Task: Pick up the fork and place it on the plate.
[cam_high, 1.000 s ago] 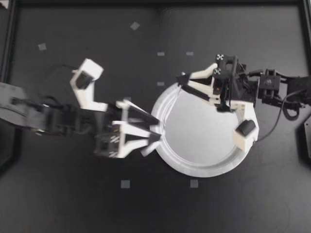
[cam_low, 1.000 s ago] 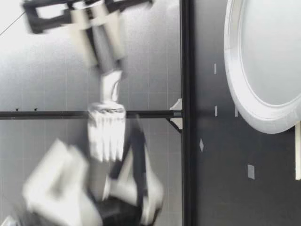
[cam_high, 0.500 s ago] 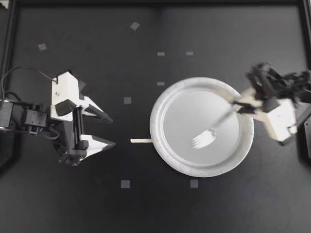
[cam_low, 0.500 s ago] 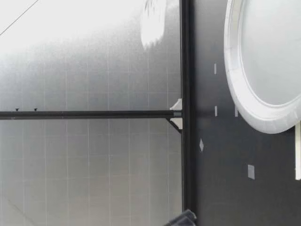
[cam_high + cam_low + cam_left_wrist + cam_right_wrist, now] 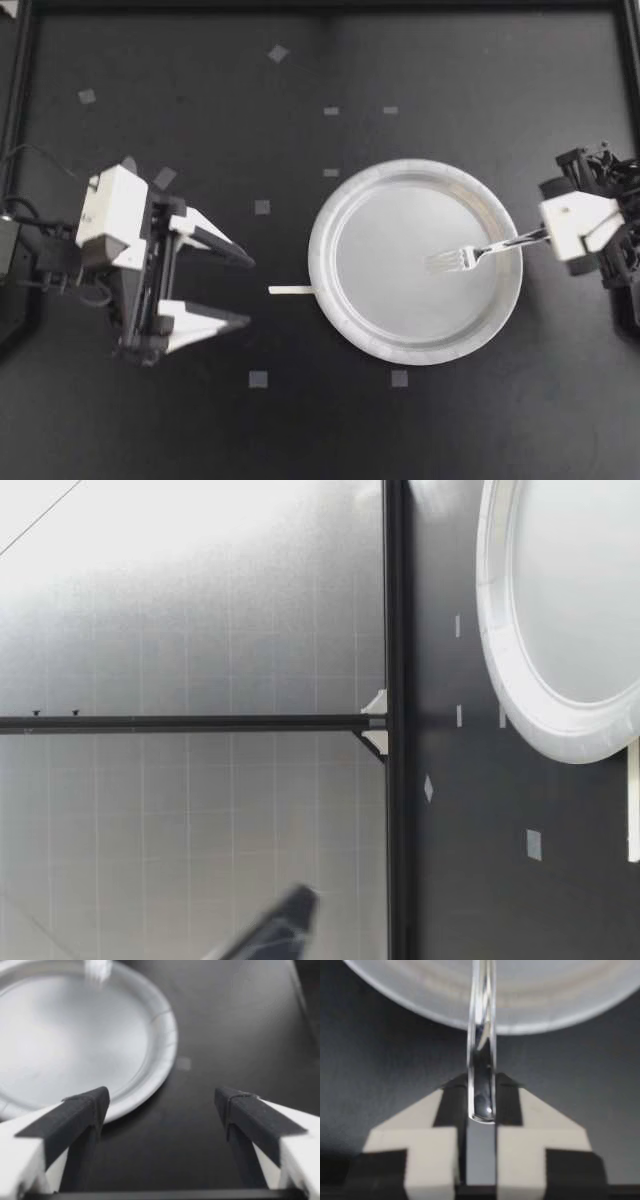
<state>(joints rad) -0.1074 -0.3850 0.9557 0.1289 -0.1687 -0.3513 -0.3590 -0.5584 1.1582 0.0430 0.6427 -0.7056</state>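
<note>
The table (image 5: pixel 300 430) is black, with little grey squares (image 5: pixel 258 379) dotted over it. The plate (image 5: pixel 322 262) is white. The fork (image 5: pixel 470 257) is shiny silver. My left gripper (image 5: pixel 250 291) is white and black, and so is my right gripper (image 5: pixel 548 236). A small strip (image 5: pixel 290 290) is cream.

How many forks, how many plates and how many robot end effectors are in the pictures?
fork: 1
plate: 1
end effectors: 2, the left end effector and the right end effector
Total: 4
</note>
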